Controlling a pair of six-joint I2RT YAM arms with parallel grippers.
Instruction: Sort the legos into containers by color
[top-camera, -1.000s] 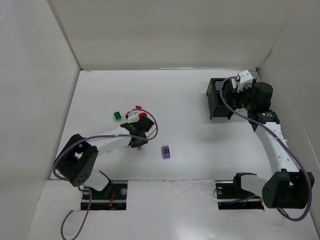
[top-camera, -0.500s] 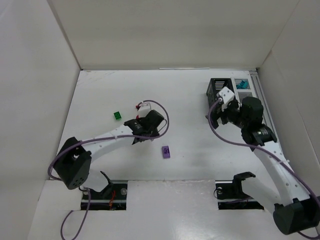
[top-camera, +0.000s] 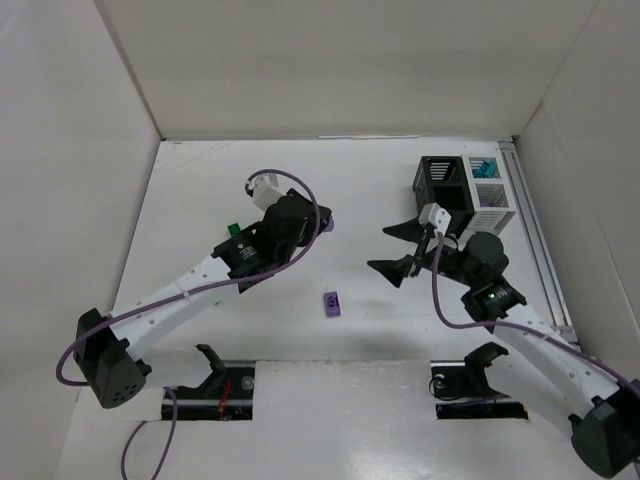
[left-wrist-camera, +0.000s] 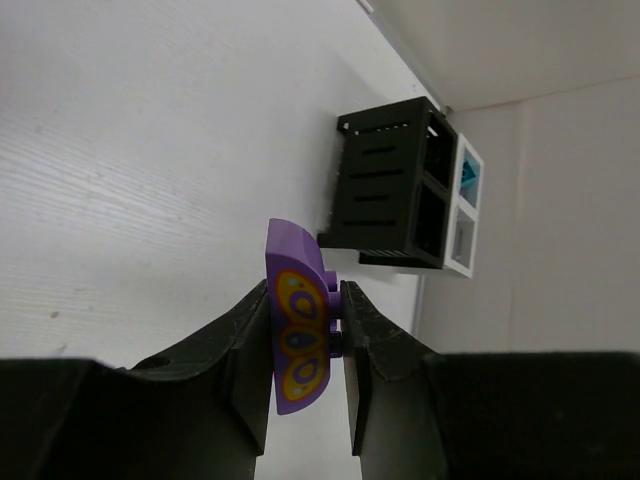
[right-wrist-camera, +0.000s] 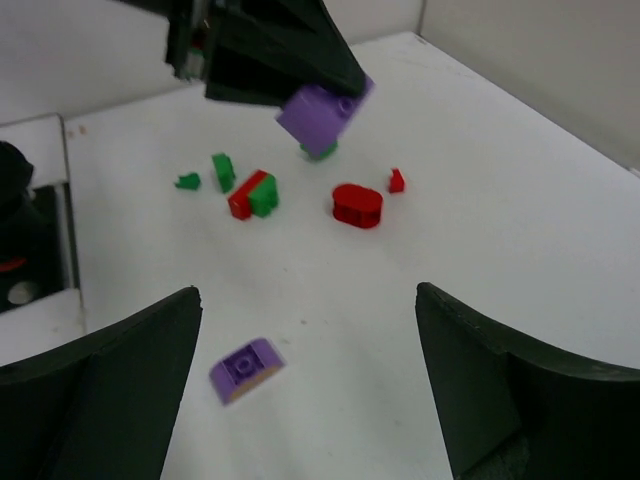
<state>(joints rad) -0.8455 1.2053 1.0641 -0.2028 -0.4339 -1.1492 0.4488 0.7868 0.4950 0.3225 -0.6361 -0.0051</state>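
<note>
White table (left-wrist-camera: 150, 120); purple lego (left-wrist-camera: 297, 332) clamped between left fingers (left-wrist-camera: 245, 345), off surface.

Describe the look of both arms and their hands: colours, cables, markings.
The left arm and right arm have white links, black joint housings and a looping purple cable each. The left hand and right hand have black, wedge-shaped fingers. No markings are legible.

Top view: L arm (top-camera: 176, 294) hides red legos (right-wrist-camera: 357, 204).
</note>
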